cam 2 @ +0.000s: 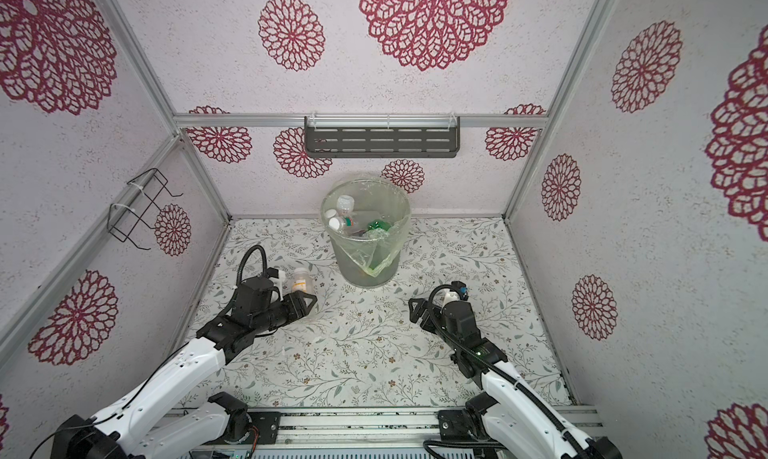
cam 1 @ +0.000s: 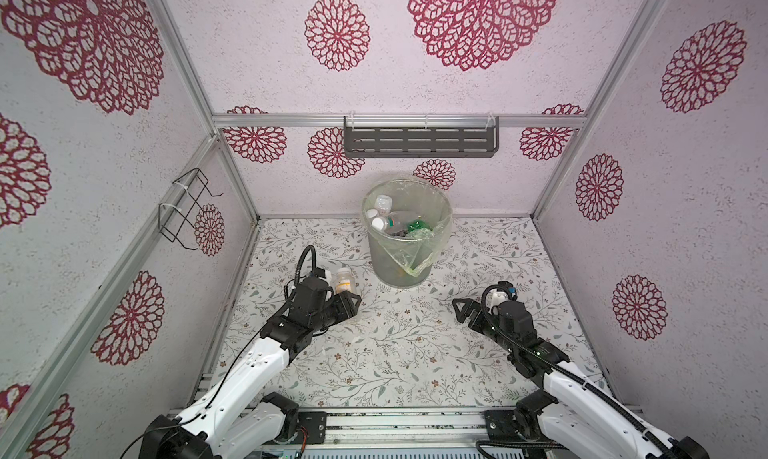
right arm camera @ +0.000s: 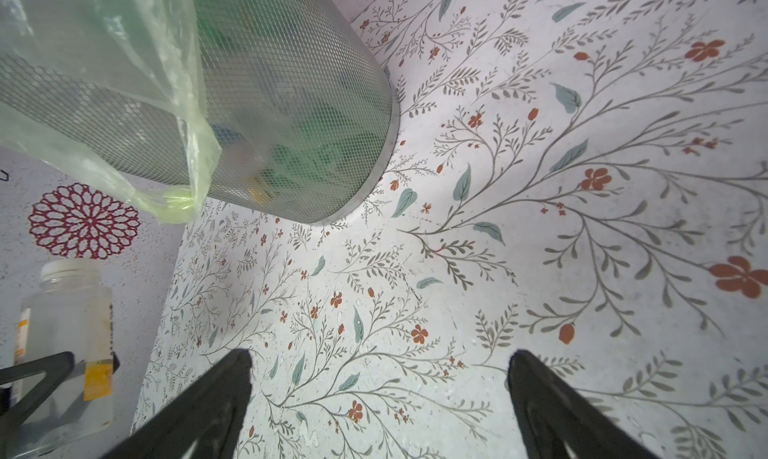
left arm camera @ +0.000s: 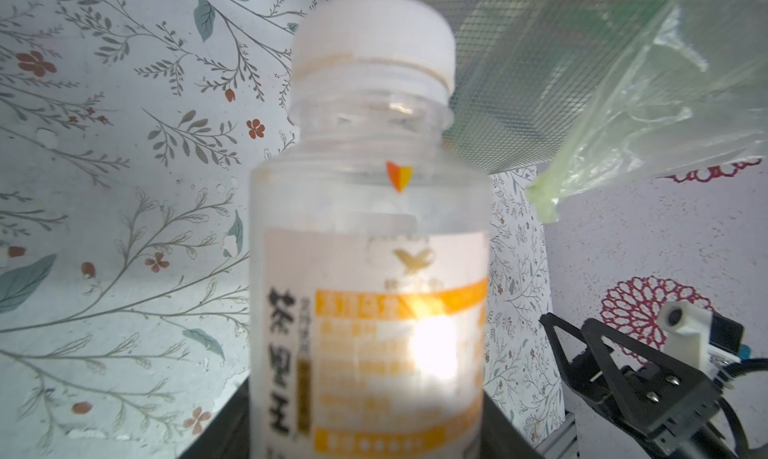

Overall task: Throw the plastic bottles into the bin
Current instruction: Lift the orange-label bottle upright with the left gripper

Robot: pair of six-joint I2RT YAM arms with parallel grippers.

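A clear plastic bottle point(cam 1: 345, 281) with a white cap and a white and orange label is held upright in the air left of the bin. It fills the left wrist view point(left arm camera: 374, 270). My left gripper point(cam 1: 351, 298) is shut on its lower body, one dark jaw on each side point(left arm camera: 365, 436). The bin point(cam 1: 395, 265), grey mesh lined with a yellowish clear bag, stands at the back centre, in both top views point(cam 2: 357, 265). Several bottles lie inside it point(cam 1: 384, 222), one of them green point(cam 1: 415, 227). My right gripper point(cam 1: 459, 307) hangs open and empty over the table to the bin's front right point(right arm camera: 380, 361).
The floral table point(cam 1: 395, 353) is enclosed by patterned walls. A grey slotted shelf point(cam 1: 420, 141) hangs on the back wall above the bin. A black wire rack point(cam 1: 187, 207) sticks out from the left wall. A bag flap point(cam 1: 409, 257) drapes down the bin's front.
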